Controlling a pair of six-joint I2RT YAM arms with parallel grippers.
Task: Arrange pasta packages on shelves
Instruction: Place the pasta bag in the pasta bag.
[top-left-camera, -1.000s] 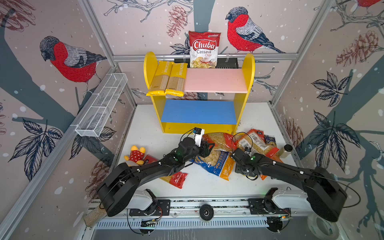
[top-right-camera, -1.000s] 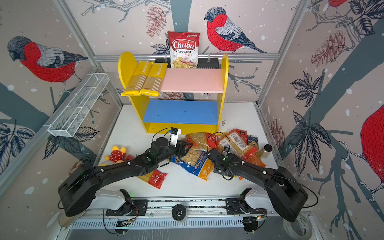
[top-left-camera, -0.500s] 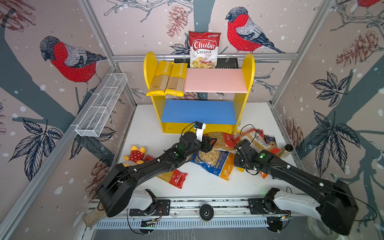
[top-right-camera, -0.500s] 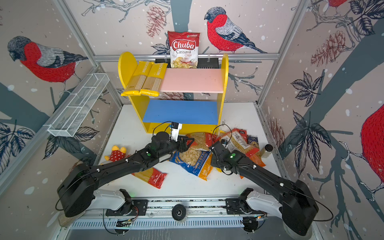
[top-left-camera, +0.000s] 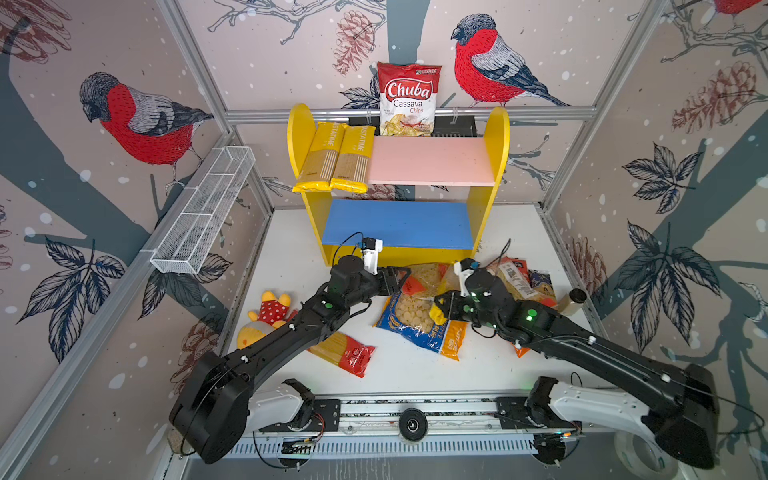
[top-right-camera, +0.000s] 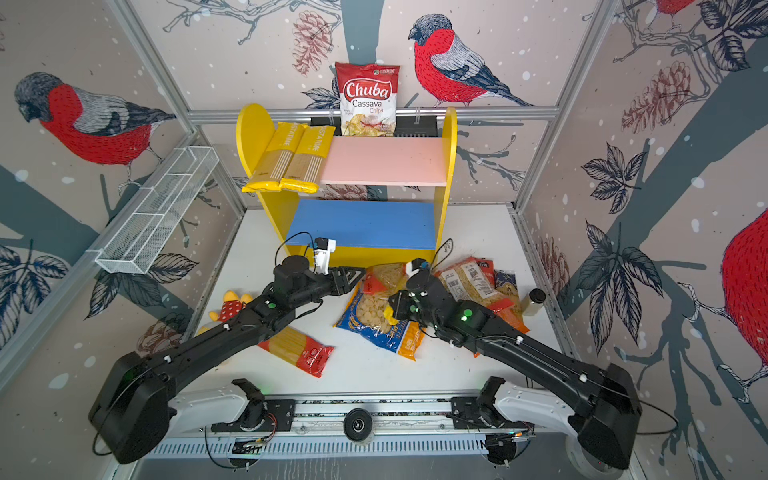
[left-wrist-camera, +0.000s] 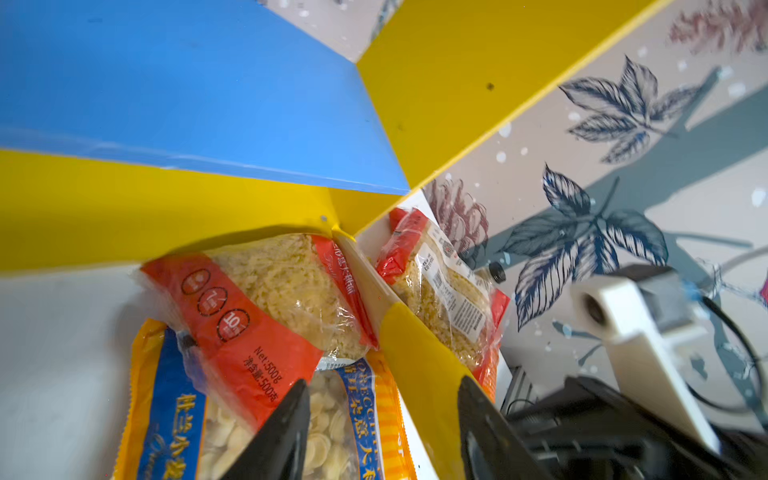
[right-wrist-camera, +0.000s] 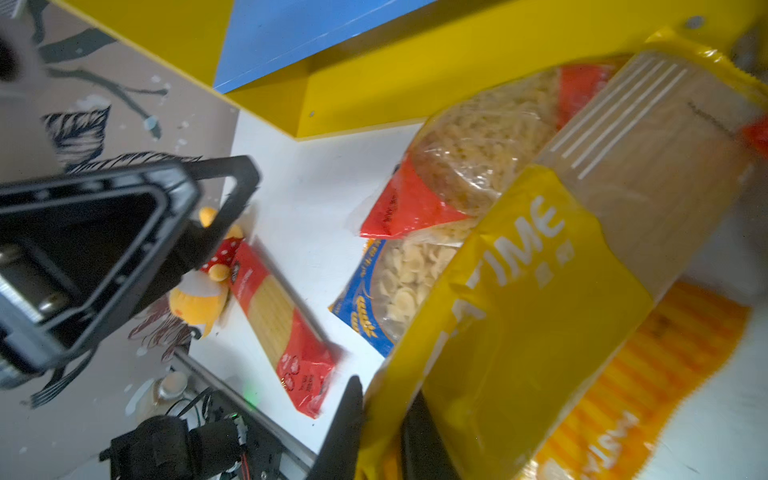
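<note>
White tabletop (top-left-camera: 490, 365), long yellow spaghetti pack (right-wrist-camera: 540, 316)

yellow rack (top-left-camera: 496, 137), pink board (top-left-camera: 432, 162), polka-dot plush (top-left-camera: 272, 309)

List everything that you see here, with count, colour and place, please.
shelf rack: one, yellow with pink and blue boards, at back.
long packs: two, yellow, on the pink board.
chips bag: one, red-white, behind the rack.
wire basket: one, white, side wall.
plush toy: one, yellow-red, beside the left arm.
spaghetti pack: one, red, under the left arm.
pasta bags: several, red, blue, orange, heaped before the rack.
bottle: one, dark cap, beside the heap.
left end effector: one, black, open over the heap.
right end effector: one, black, shut on yellow pack.
</note>
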